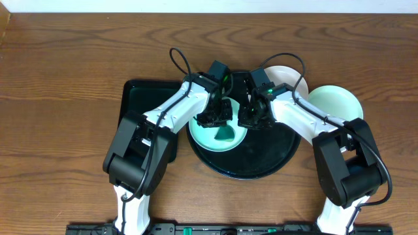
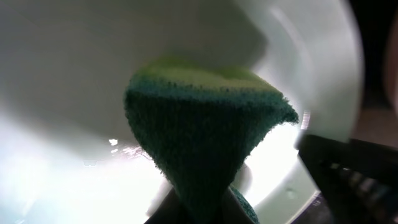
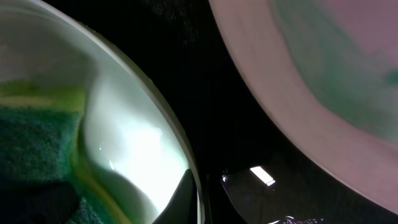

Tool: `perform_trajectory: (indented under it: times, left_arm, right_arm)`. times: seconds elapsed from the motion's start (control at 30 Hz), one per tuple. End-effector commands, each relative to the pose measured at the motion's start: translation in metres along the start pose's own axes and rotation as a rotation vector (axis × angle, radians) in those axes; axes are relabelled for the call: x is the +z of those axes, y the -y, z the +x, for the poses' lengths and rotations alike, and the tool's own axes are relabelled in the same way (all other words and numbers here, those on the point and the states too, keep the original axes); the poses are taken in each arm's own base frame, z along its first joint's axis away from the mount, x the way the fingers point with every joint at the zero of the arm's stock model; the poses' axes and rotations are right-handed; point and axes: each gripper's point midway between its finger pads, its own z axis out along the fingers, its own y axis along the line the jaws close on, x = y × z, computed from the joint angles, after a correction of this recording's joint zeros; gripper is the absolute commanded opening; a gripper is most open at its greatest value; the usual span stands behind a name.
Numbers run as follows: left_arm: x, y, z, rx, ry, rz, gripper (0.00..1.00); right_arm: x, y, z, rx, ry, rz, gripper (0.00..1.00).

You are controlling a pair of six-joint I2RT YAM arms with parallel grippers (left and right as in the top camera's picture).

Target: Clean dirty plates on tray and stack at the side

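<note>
A pale mint-green plate point(image 1: 221, 138) lies on the left part of the round black tray point(image 1: 264, 160). My left gripper point(image 1: 215, 116) is shut on a green sponge point(image 2: 205, 124) and presses it into this plate point(image 2: 62, 93). My right gripper point(image 1: 249, 116) is shut on the plate's right rim point(image 3: 158, 112), one finger inside and one outside. A white plate point(image 1: 289, 78) with a green streak point(image 3: 323, 74) lies at the tray's back right edge. A second mint plate point(image 1: 336, 104) lies on the bare wood to the right.
A smaller rectangular black tray point(image 1: 140, 104) sits to the left, partly under my left arm. Brown wood-grain tabletop point(image 1: 65, 98) lies all around. The sponge also shows in the right wrist view point(image 3: 37, 143).
</note>
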Motion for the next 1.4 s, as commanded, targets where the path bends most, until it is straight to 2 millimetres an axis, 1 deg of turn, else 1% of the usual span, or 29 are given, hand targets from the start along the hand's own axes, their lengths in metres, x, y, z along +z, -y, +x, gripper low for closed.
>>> perform_trajectory:
  times: [0.0,0.03,0.1,0.13,0.2,0.23,0.3,0.33,0.37,0.43,0.5,0.57,0.63,0.73,0.77,0.87,0.97,1.07,1.13,1.27,1.37]
  left_arm:
    - [-0.012,-0.009,-0.015,-0.017,0.028,0.018,0.07]
    - [-0.020,-0.009,-0.019,-0.022,0.044,0.024,0.07]
    - [-0.044,-0.010,-0.033,-0.034,0.106,0.038,0.07]
    - [-0.063,-0.013,-0.042,-0.043,0.156,0.039,0.07]
    - [-0.098,-0.020,-0.053,-0.062,0.243,0.040,0.07]
    - [-0.123,-0.027,-0.058,-0.080,0.304,0.043,0.07]
    - [-0.156,-0.040,-0.062,-0.111,0.379,0.041,0.07]
    - [-0.168,-0.046,-0.062,-0.125,0.406,0.036,0.07]
    - [-0.187,-0.060,-0.060,-0.157,0.446,0.016,0.07]
    - [-0.209,-0.077,-0.057,-0.199,0.485,0.002,0.07]
    - [-0.225,-0.092,-0.055,-0.251,0.512,0.011,0.07]
    - [-0.229,-0.099,-0.053,-0.275,0.507,0.029,0.07]
    - [-0.228,-0.105,-0.051,-0.295,0.489,0.024,0.08]
    - [-0.224,-0.112,-0.047,-0.313,0.469,0.001,0.07]
    - [-0.223,-0.113,-0.047,-0.311,0.468,-0.004,0.07]
    - [-0.222,-0.114,-0.046,-0.313,0.466,-0.008,0.07]
    - [-0.222,-0.114,-0.046,-0.313,0.466,-0.007,0.07]
    - [-0.222,-0.114,-0.047,-0.313,0.466,-0.007,0.07]
    - [-0.222,-0.114,-0.046,-0.313,0.466,-0.007,0.07]
    - [-0.222,-0.114,-0.046,-0.313,0.464,-0.008,0.07]
    - [-0.221,-0.115,-0.046,-0.314,0.462,-0.009,0.07]
  right_arm:
    - [0.016,0.023,0.009,0.014,-0.021,0.092,0.01]
    - [0.016,0.023,0.009,0.010,-0.021,0.092,0.01]
    - [0.016,0.022,0.009,0.006,-0.021,0.092,0.01]
    - [0.016,0.023,0.009,0.004,-0.022,0.092,0.01]
    - [0.016,0.022,0.009,0.004,-0.022,0.092,0.01]
    - [0.016,0.022,0.009,0.004,-0.021,0.091,0.01]
    - [0.016,0.021,0.009,-0.009,-0.023,0.087,0.01]
    - [0.016,0.021,0.009,-0.010,-0.022,0.086,0.01]
    - [0.015,0.019,0.009,-0.021,-0.021,0.083,0.01]
    - [0.012,0.011,0.008,-0.072,-0.017,0.065,0.01]
    - [0.006,0.001,0.004,-0.147,0.011,0.060,0.01]
    - [-0.007,-0.004,-0.002,-0.206,0.062,0.092,0.01]
    - [-0.021,-0.003,-0.007,-0.229,0.113,0.154,0.01]
    - [-0.055,0.001,-0.014,-0.268,0.237,0.278,0.01]
    - [-0.075,0.002,-0.018,-0.287,0.312,0.337,0.01]
    - [-0.120,0.002,-0.024,-0.316,0.473,0.445,0.01]
    - [-0.180,0.000,-0.025,-0.340,0.690,0.583,0.01]
    - [-0.218,-0.008,-0.020,-0.396,0.824,0.677,0.01]
    - [-0.233,-0.015,-0.015,-0.451,0.877,0.729,0.01]
    - [-0.253,-0.030,-0.003,-0.576,0.952,0.868,0.01]
    - [-0.270,-0.040,0.006,-0.612,1.028,0.957,0.01]
